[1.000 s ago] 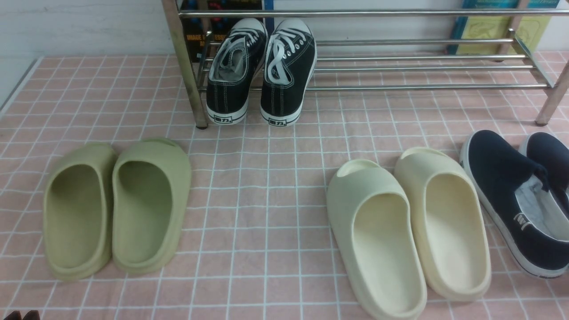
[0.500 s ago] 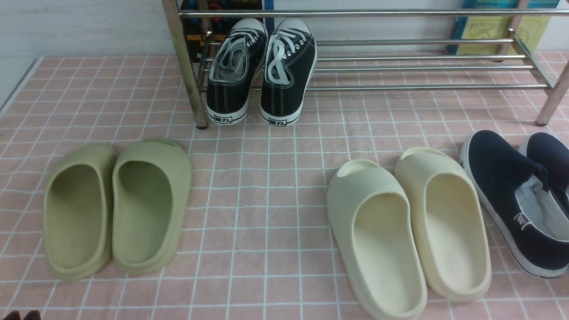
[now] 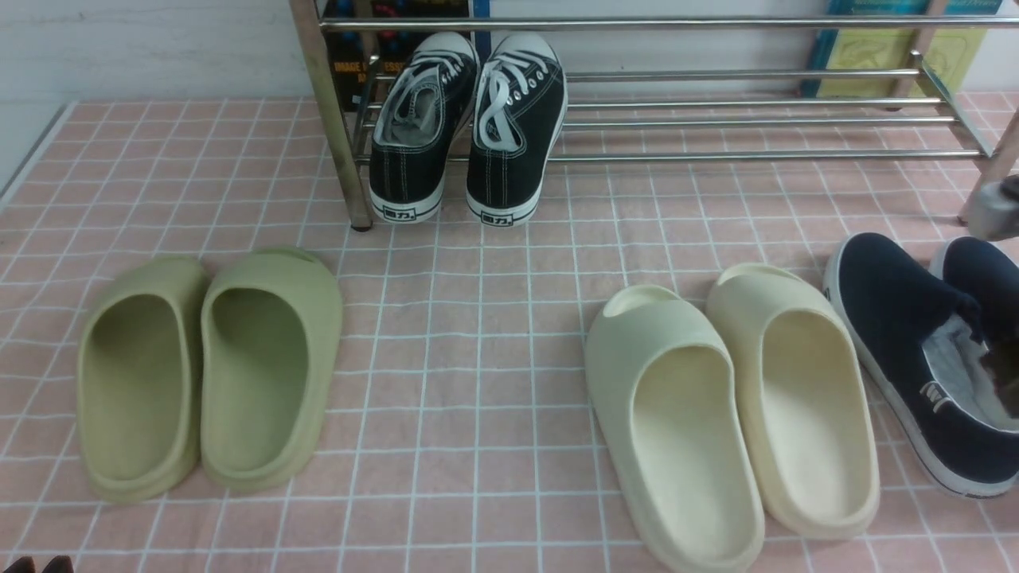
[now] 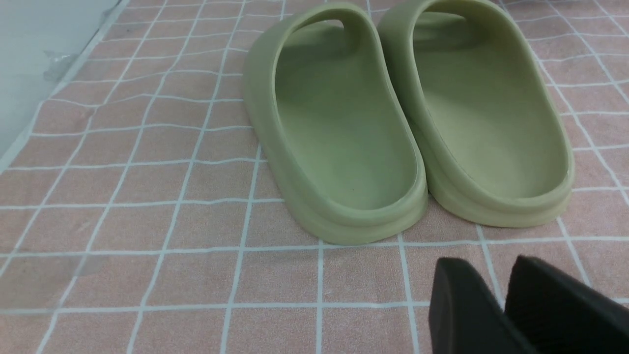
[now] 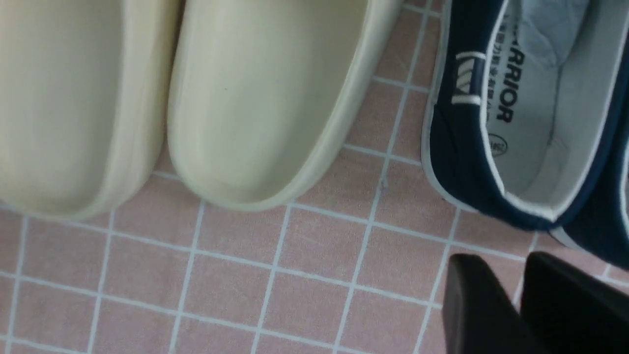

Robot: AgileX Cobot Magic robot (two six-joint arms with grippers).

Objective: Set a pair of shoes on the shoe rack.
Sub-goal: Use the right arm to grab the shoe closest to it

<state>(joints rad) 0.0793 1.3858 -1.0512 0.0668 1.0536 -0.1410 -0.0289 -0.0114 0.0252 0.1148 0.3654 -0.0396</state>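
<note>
On the near side of the rack, by its right end, our navy shoes are lying side by side on the floor. They are pointing their toes toward the rack and slanting left; their long axes are running from there back to the heels, nearer us and farther right. Our right arm is reaching in at that same end, a dark part of it showing over the shoes; whether it is touching them, we cannot tell. Its gripper is holding its fingers spread, with a gap between the tips. Our left gripper is also standing parted, its tips showing well out in front of the rack, beyond its left end. Black sneakers are occupying the rack's left end, while green slides and cream slides are resting in front of it.
</note>
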